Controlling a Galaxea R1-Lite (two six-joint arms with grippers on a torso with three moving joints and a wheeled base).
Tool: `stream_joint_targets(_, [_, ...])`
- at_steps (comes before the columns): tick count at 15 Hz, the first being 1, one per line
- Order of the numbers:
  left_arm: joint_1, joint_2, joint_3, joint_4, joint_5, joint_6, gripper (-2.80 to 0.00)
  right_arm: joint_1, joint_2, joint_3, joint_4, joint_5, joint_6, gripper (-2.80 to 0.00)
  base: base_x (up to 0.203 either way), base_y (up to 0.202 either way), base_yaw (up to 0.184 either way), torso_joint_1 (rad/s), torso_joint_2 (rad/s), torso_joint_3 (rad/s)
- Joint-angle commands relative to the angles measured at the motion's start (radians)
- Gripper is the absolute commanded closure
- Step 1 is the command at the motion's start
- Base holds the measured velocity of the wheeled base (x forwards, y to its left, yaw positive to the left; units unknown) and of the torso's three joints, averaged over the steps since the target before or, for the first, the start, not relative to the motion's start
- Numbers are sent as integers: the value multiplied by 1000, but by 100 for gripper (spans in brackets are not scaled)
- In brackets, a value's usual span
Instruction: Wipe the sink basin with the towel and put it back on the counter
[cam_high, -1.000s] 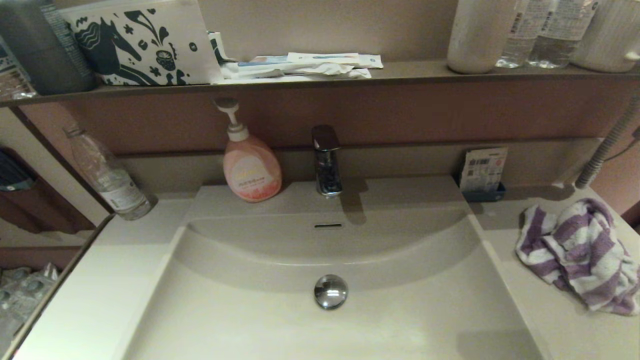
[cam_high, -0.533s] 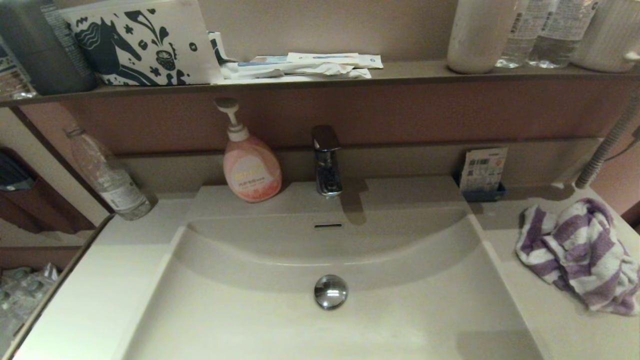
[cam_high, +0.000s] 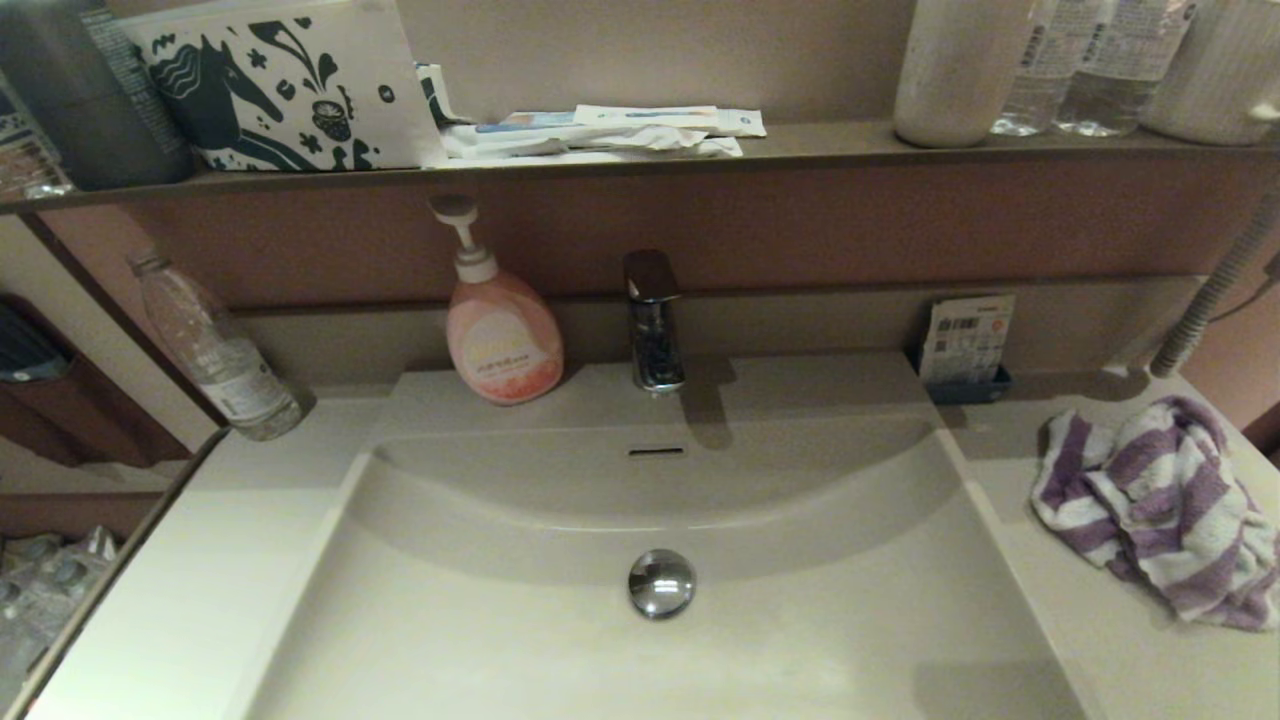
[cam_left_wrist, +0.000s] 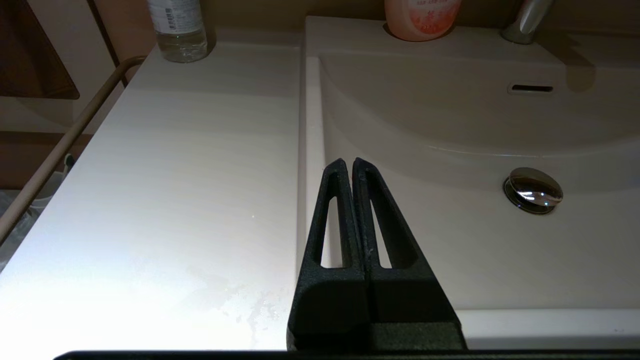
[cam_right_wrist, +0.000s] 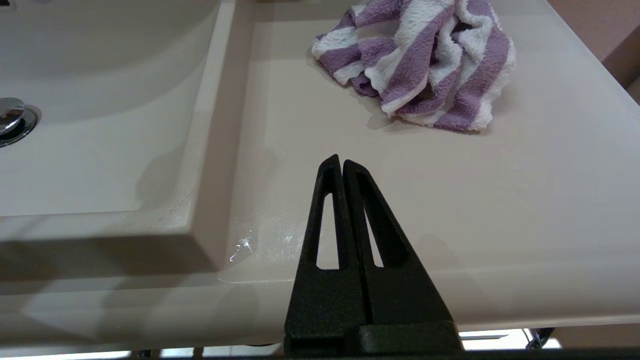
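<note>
The purple and white striped towel (cam_high: 1160, 510) (cam_right_wrist: 420, 65) lies crumpled on the beige counter (cam_high: 1100, 640) to the right of the sink basin (cam_high: 640, 660). A chrome drain plug (cam_high: 661, 583) sits mid-basin, with the overflow slot (cam_high: 656, 452) in the curved back wall. My right gripper (cam_right_wrist: 341, 162) is shut and empty, low over the counter's front edge, well short of the towel. My left gripper (cam_left_wrist: 348, 164) is shut and empty, over the basin's left rim near the front. Neither gripper shows in the head view.
A pink soap pump bottle (cam_high: 500, 335) and the chrome faucet (cam_high: 653, 320) stand behind the basin. A clear water bottle (cam_high: 215, 350) leans at the back left. A small blue holder with a card (cam_high: 966, 350) sits back right. The dark shelf (cam_high: 640, 150) above carries bottles and packets.
</note>
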Motion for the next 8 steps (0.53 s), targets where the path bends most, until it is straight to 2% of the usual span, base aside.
stream_joint_targets(1, [0,0,0,-1,0,0,0,0,0,0,1,0,-1,0,0,0,0,0,0,0])
stream_joint_targets(8, [0,0,0,-1,0,0,0,0,0,0,2,0,6,0,0,0,0,0,0,0])
